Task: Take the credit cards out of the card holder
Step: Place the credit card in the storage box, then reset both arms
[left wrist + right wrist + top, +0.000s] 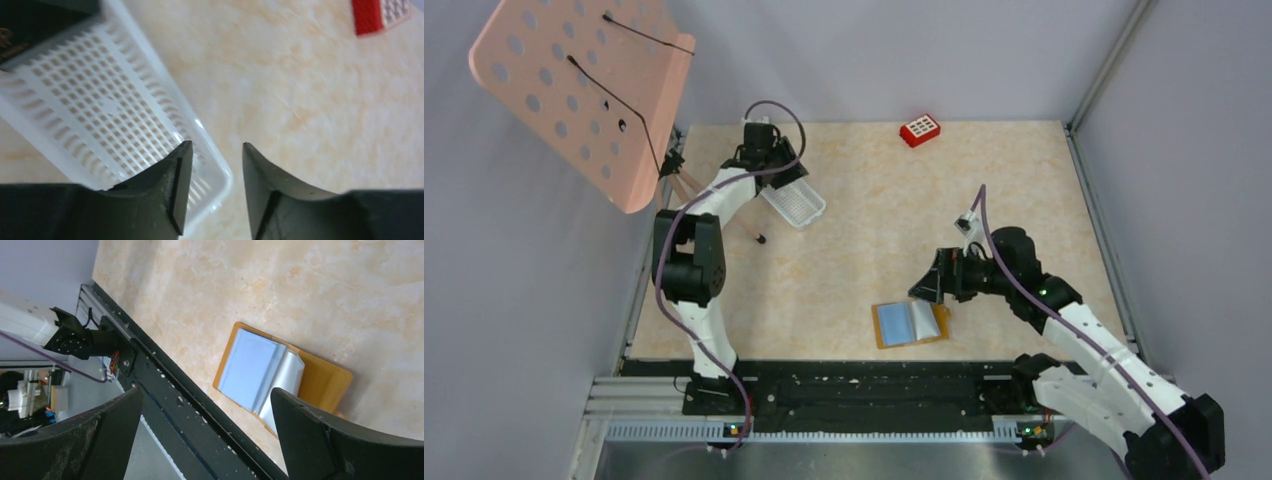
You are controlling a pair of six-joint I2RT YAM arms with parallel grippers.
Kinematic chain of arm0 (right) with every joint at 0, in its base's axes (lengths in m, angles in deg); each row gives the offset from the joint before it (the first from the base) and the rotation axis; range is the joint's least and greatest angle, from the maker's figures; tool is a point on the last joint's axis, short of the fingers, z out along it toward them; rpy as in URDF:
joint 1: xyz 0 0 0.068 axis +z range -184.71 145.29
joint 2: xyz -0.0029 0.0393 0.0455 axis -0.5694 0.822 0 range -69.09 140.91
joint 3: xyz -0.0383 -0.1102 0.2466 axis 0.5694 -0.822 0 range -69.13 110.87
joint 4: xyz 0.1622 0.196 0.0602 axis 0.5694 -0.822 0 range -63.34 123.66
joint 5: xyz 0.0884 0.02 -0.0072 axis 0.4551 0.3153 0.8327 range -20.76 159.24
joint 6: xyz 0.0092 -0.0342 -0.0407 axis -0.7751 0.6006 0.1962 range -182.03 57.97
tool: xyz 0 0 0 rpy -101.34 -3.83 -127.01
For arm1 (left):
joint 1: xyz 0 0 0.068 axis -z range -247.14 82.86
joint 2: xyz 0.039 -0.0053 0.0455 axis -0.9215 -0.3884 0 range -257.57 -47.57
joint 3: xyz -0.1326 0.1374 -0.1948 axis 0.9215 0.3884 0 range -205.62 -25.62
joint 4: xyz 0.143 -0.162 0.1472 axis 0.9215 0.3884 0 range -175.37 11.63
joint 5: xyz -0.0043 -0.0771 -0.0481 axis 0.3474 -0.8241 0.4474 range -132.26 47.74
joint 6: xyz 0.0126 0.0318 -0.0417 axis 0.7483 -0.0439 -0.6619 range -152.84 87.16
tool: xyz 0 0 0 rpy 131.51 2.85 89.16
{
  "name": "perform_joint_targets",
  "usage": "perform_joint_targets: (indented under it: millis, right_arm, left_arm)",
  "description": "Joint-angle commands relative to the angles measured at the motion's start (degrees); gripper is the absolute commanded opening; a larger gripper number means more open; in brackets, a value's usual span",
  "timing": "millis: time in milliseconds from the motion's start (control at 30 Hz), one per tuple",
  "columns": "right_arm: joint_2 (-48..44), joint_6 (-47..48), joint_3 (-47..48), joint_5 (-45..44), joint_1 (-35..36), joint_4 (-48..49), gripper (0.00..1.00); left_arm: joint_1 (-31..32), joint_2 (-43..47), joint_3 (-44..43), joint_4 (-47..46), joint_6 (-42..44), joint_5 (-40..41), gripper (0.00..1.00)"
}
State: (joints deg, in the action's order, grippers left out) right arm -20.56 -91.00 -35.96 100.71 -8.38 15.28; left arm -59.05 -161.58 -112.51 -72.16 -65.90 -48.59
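Wide-spread black fingers of the right pincer point(205, 392) frame the shot, jaws far apart and holding nothing, poised just above the card holder point(325, 382). That tan folder lies open and flat on the desk point(874, 230) near its front edge, close to the black rail point(844, 385). Its light blue page point(248, 367) is uppermost and a clear sleeve point(286, 376) arches up at the spine. No credit cards can be made out in its sleeves from these views.

Any card left inside would likely be light, stiff and slick, best nipped by a bare edge at the sleeve's mouth. The folder itself looks light and floppy enough to lift or slide with the pull, so it would probably need pinning by its tan cover.

Well apart, at the far left of the desk, the left pincer point(215, 147) hangs over a white mesh tray point(100, 110), its jaws parted by a narrow gap with nothing between them. A dark flat shape point(35, 20) sits at the tray's far end, too blurred to name as a card. A red block point(919, 130) rests by the back wall, and a pink perforated board point(574, 90) stands beyond the left edge.
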Motion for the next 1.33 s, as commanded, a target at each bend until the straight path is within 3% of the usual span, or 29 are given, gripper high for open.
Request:
perform_joint_targets:
  millis: [0, 100, 167, 200, 433, 733, 967, 1300]
  right_arm:
    - [-3.0, 3.0, 5.6, -6.4, -0.4, -7.3, 0.99]
    - [-4.3, 4.0, 7.1, -8.4, -0.4, -11.2, 0.99]
    - [-5.4, 3.9, 7.7, -10.9, -0.4, -13.4, 0.99]
    - [-5.9, 3.3, 8.2, -12.7, -0.4, -14.5, 0.99]
    - [-11.6, 0.3, 11.3, -22.0, -0.4, -18.7, 0.99]
    - [-20.9, -2.2, 11.2, -25.1, -0.4, -18.3, 0.99]
    - [-25.1, -5.1, 9.4, -23.8, -0.3, -16.1, 0.99]
    - [-25.4, -5.6, 8.2, -24.7, -0.4, -16.1, 0.99]
  left_arm:
    - [5.1, 11.3, 5.0, -2.8, 2.8, -7.7, 0.53]
    - [8.4, 17.2, 8.2, -0.5, 5.2, -9.8, 0.66]
    - [10.8, 21.6, 10.6, 0.8, 6.9, -10.9, 0.92]
    - [12.0, 23.9, 11.6, 1.5, 7.7, -11.7, 0.98]
    - [19.1, 40.4, 24.7, 2.8, 8.1, -17.5, 0.99]
    - [19.4, 59.6, 41.8, -0.6, 4.1, -19.5, 0.99]
    - [19.4, 66.0, 46.7, -2.5, 1.9, -19.3, 0.99]
    - [19.3, 67.5, 47.0, -2.4, 2.6, -18.9, 0.99]
